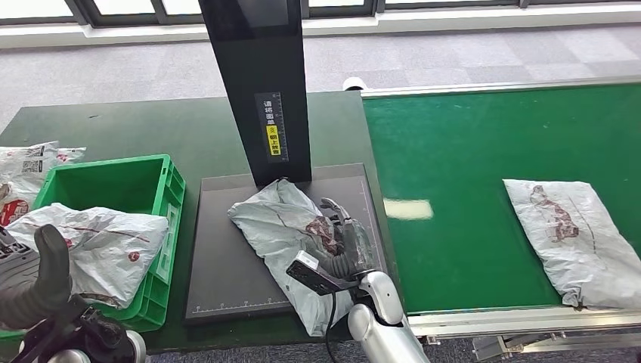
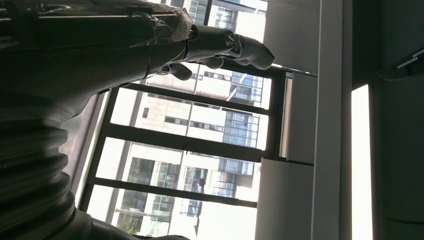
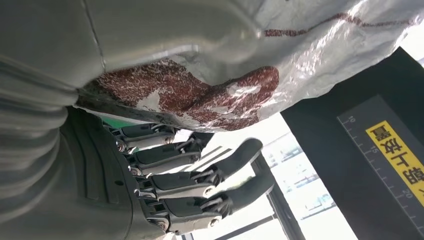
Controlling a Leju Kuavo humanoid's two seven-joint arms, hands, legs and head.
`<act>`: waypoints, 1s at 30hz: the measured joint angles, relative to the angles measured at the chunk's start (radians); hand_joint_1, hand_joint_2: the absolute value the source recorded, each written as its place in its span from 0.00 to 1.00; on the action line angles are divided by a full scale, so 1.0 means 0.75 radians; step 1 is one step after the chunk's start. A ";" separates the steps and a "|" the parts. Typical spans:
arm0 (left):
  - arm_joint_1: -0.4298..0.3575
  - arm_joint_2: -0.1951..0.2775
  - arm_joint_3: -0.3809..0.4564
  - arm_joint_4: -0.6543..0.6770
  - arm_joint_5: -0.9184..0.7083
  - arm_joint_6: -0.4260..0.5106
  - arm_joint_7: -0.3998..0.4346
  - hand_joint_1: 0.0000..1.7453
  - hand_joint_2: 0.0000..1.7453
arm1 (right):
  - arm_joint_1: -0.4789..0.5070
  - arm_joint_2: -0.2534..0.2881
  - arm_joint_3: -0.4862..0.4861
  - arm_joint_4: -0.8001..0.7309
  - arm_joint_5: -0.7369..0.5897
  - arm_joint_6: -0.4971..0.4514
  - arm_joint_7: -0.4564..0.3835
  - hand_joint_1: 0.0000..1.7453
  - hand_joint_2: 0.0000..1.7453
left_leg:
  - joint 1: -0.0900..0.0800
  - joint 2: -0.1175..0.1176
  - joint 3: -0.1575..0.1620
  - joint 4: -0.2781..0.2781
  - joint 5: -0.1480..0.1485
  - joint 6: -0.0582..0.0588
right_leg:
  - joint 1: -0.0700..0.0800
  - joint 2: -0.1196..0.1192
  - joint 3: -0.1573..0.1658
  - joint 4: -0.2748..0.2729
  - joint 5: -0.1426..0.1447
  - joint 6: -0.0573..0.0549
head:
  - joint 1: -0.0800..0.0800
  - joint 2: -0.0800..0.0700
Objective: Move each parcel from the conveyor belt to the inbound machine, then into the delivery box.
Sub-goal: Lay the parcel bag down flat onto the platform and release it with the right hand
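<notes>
One grey parcel point(image 1: 283, 223) with a red print lies on the inbound machine's black platform point(image 1: 219, 257), in front of the black column point(image 1: 261, 83). My right hand point(image 1: 342, 238) lies at this parcel's right edge. In the right wrist view the parcel point(image 3: 225, 95) sits against the thumb side, while the fingers point(image 3: 200, 177) stretch out apart from it and do not close round it. A second grey parcel point(image 1: 574, 238) rests on the green conveyor belt point(image 1: 469, 166) at the right. My left hand point(image 1: 41, 283) is raised at the lower left and holds nothing point(image 2: 150, 40).
A green delivery box point(image 1: 113, 185) stands left of the platform, with a grey parcel point(image 1: 106, 242) draped over its near rim. More parcels point(image 1: 26, 162) lie on the dark table beyond the box. The belt's metal edge runs along the near right.
</notes>
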 joint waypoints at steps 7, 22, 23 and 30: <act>-0.009 0.000 -0.008 0.021 -0.001 0.000 0.000 0.00 1.00 | 0.008 0.000 0.000 0.000 0.017 -0.015 0.004 0.00 1.00 | 0.000 0.000 0.000 0.000 0.000 0.000 | 0.000 0.000 0.000 0.000 0.000 0.000 | 0.000 0.000; -0.011 0.019 -0.047 0.047 0.013 0.030 0.000 0.00 1.00 | 0.083 0.003 -0.030 -0.279 -0.238 -0.262 -0.298 0.00 1.00 | -0.001 0.001 0.000 0.000 -0.001 0.000 | 0.000 0.002 -0.001 0.000 0.000 0.000 | 0.000 0.000; -0.012 0.019 -0.049 0.053 0.002 0.014 0.000 0.00 1.00 | 0.092 0.003 -0.035 -0.320 -0.270 -0.263 -0.317 0.00 1.00 | -0.001 0.001 0.000 0.000 -0.001 0.000 | -0.001 0.001 -0.001 0.000 0.000 0.000 | 0.000 0.000; -0.061 0.020 -0.112 0.222 -0.084 -0.039 0.001 0.00 1.00 | 0.136 -0.001 -0.069 -0.603 -0.435 -0.264 -0.407 0.00 1.00 | -0.002 0.001 0.001 0.001 0.000 0.001 | -0.002 0.002 -0.001 0.000 0.001 0.001 | 0.000 0.000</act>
